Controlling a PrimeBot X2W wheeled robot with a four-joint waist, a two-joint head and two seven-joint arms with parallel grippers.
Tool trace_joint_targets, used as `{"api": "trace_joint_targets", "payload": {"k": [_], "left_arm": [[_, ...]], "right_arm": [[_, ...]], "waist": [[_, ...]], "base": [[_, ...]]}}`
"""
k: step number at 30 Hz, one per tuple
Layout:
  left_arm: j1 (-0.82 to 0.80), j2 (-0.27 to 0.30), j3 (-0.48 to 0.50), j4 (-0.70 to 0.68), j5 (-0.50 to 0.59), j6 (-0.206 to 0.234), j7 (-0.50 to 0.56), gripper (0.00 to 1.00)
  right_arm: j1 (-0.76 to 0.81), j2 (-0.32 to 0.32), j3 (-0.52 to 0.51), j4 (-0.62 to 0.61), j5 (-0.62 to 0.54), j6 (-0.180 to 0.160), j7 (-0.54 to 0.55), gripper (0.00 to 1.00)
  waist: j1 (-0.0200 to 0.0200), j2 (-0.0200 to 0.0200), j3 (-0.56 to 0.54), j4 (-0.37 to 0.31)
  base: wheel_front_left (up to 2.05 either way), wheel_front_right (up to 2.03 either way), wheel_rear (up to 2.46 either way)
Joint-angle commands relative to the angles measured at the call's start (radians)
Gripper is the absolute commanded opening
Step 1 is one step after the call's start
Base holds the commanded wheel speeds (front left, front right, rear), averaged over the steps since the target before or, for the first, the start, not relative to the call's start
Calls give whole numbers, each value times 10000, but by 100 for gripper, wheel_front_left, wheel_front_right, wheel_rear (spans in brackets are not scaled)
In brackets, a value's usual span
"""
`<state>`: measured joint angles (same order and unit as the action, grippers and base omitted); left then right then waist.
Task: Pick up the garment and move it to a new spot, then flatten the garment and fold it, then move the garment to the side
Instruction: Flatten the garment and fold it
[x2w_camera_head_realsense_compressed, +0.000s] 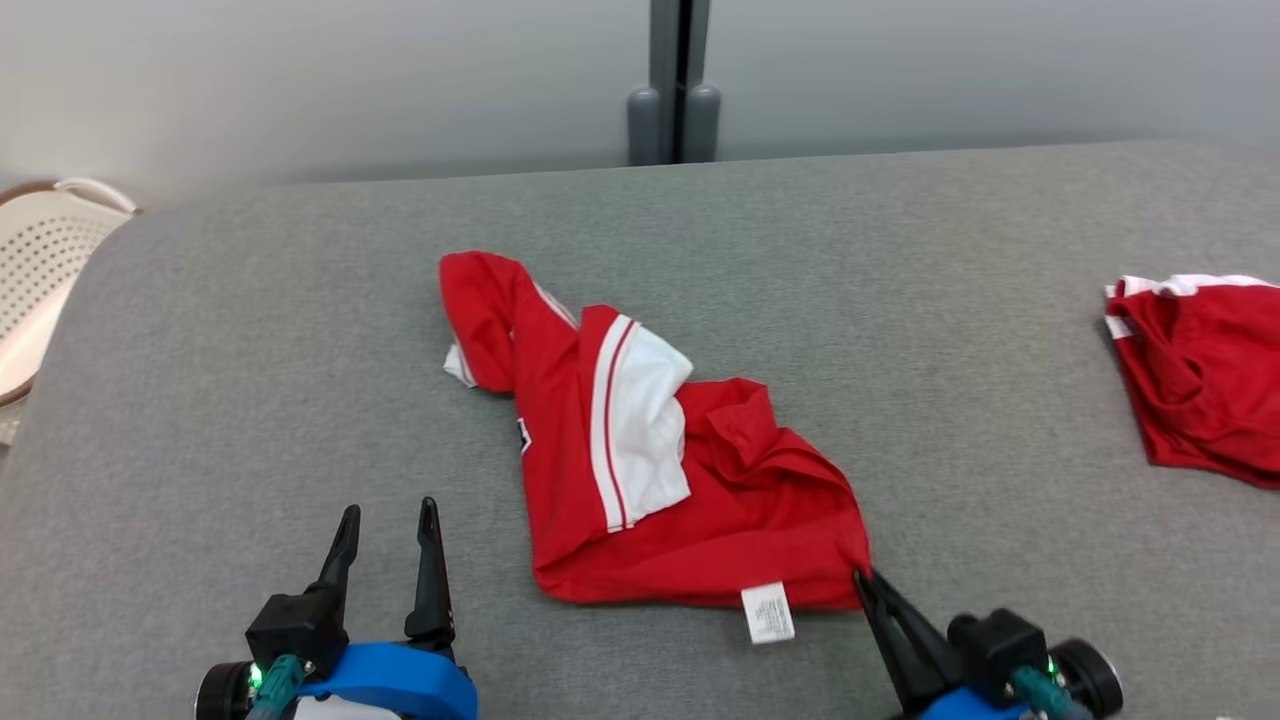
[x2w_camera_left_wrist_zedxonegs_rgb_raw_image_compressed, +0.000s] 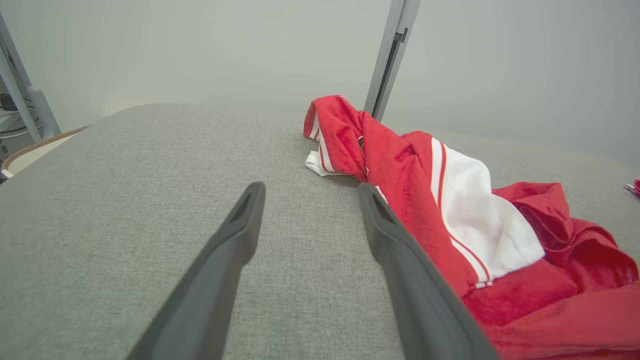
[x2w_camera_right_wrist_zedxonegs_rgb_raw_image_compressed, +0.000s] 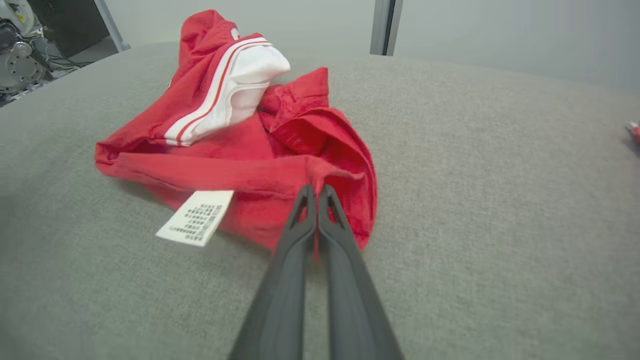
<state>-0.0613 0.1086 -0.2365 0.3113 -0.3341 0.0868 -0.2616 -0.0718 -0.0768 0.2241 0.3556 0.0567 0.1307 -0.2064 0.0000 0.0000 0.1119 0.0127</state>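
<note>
Two garments: the central garment and a second garment at 3 o'clock. The right claw pinches the central garment's 5 o'clock corner; the left claw stands wide.

A broad desk covered in grey woven fabric spans the head view, its far-left corner rounded. Behind it stands a pale grey wall, smooth and matte, split by a dark grey upright post with two rounded grey caps at its foot. Off the desk's left edge sits a white perforated laundry basket with a brown rim. In the left wrist view a slanted grey metal frame rises beyond the desk. The right wrist view shows metal machinery and cables in a dark corner. Light is soft and even, shadows faint.
</note>
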Motion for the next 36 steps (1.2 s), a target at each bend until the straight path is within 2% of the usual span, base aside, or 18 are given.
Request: {"api": "trace_joint_targets", "payload": {"k": [1, 6, 7, 8, 9, 10, 17, 23, 26, 30, 35, 36], "left_arm": [[115, 53, 57, -62, -9, 12, -46, 100], [157, 61, 41, -79, -12, 13, -47, 100], [163, 50, 25, -75, -14, 12, -47, 100], [171, 46, 9, -65, -16, 5, -49, 100], [184, 42, 0, -51, -22, 0, -49, 100], [203, 39, -8, -46, -27, -6, -49, 100], [342, 2, -71, 22, -47, -48, -47, 100], [248, -51, -195, 87, -21, -105, -48, 100], [109, -58, -237, 99, 21, -122, -48, 100], [-50, -62, -287, 97, 63, -122, -48, 100], [-221, -97, -276, 87, 73, -131, -49, 100], [-221, -97, -276, 87, 73, -131, -49, 100]], "right_arm": [[530, -86, 55, -469, 50, 1, 218, 0], [1642, -160, -14, -1174, 198, 1, 966, 0], [1784, -193, -90, -1164, 167, 1, 1085, 18], [1929, -261, -127, -1089, 57, 1, 1206, 44], [2055, -254, -192, -1081, 45, 1, 1245, 91], [2150, -210, -294, -1123, 117, 1, 1283, 100], [2578, -372, -858, -1967, 485, 1, 1474, 100], [1540, -678, -1306, -2530, 329, 1, 1824, 100], [702, -953, -1171, -1960, 322, 0, 2094, 100], [-549, -1447, -701, -551, 242, 1, 2413, 100], [-1891, -1722, -262, 1425, 495, 1, 2725, 100], [-1891, -1722, -262, 1425, 495, 1, 2725, 100]], "waist": [[0, 0, -114, -243], [0, 0, -219, -596], [0, 0, -250, -638], [0, 0, -282, -664], [0, 0, -315, -687], [0, 0, -340, -705], [0, 0, -537, -607], [0, 0, -528, -134], [0, 0, -385, 233], [0, 0, -91, 757], [0, 0, 246, 1366], [0, 0, 246, 1366]], "base": [[0, 0, 0], [0, 0, 0], [0, 0, 0], [0, 0, 0], [0, 0, 0], [0, 0, 0], [0, 0, 0], [0, 0, 0], [0, 0, 0], [0, 0, 0], [0, 0, 0], [0, 0, 0]]}}
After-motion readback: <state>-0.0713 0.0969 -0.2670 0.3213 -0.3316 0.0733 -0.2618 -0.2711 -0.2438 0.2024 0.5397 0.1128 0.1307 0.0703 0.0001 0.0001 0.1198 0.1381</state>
